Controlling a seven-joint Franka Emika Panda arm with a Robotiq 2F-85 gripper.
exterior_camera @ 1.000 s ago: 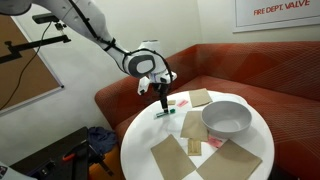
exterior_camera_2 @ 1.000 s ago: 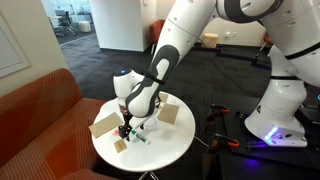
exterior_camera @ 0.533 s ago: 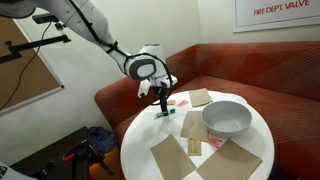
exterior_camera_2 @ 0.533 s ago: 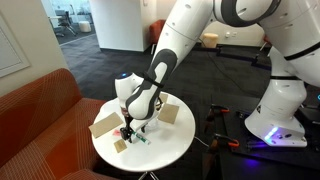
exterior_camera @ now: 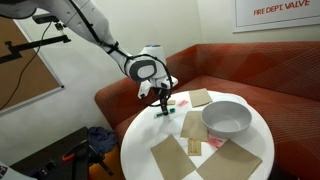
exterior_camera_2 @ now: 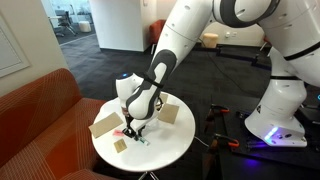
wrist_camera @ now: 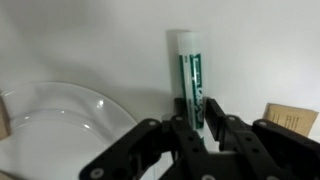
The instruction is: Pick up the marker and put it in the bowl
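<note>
Well outside the bowl (exterior_camera: 226, 129), the marker (wrist_camera: 189, 75).

1. The bowl (exterior_camera: 227, 118) sits on the counter (exterior_camera: 135, 140), which stands before a sofa (exterior_camera: 262, 95).
2. Paper pieces (exterior_camera: 170, 155) lie in front of and beside the bowl.
3. The marker (exterior_camera: 163, 114) is between the gripper's fingers at the counter's rear, well apart from the bowl.
4. A card (exterior_camera: 183, 102) lies just beside the marker.

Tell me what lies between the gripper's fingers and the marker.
Nothing. In the wrist view the marker sits directly inside the gripper, whose fingers are closing on its sides.
</note>
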